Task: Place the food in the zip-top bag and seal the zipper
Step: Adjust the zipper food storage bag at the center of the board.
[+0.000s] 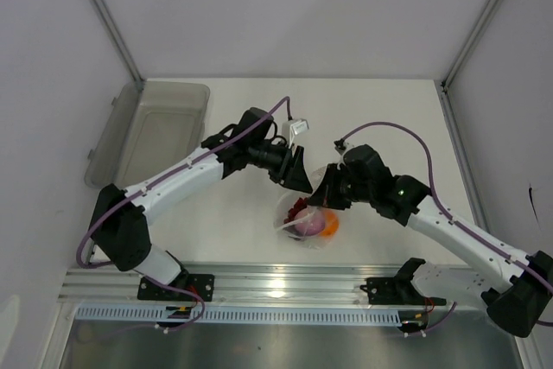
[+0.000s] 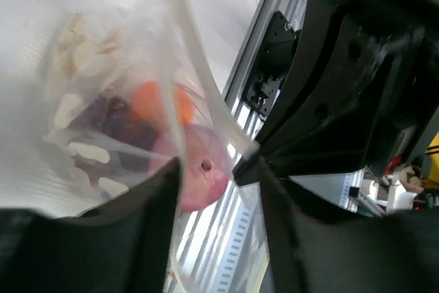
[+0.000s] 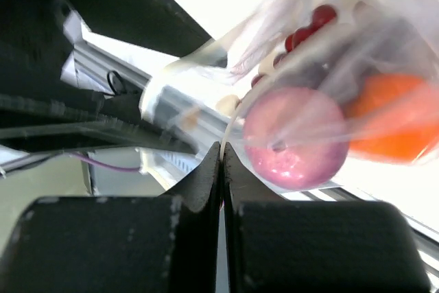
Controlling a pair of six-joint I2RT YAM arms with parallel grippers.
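The zip-top bag [image 1: 304,218] hangs between my two grippers above the table's near edge. Through its clear film show the orange [image 1: 329,225], the purple-red onion [image 1: 308,225] and dark red berries [image 1: 296,206]. My right gripper [image 1: 332,189] is shut on the bag's mouth edge; in the right wrist view [image 3: 222,147] the thin strip runs straight into the closed tips, with the onion [image 3: 295,145] and orange [image 3: 394,121] just beyond. My left gripper [image 1: 299,172] is open; in its wrist view [image 2: 209,168] the zipper [image 2: 206,87] runs down toward the right fingertip, unpinched.
A grey translucent tub [image 1: 160,131] stands at the back left of the table. An aluminium rail [image 1: 276,278] runs along the near edge under the bag. The two grippers sit close together, almost tip to tip.
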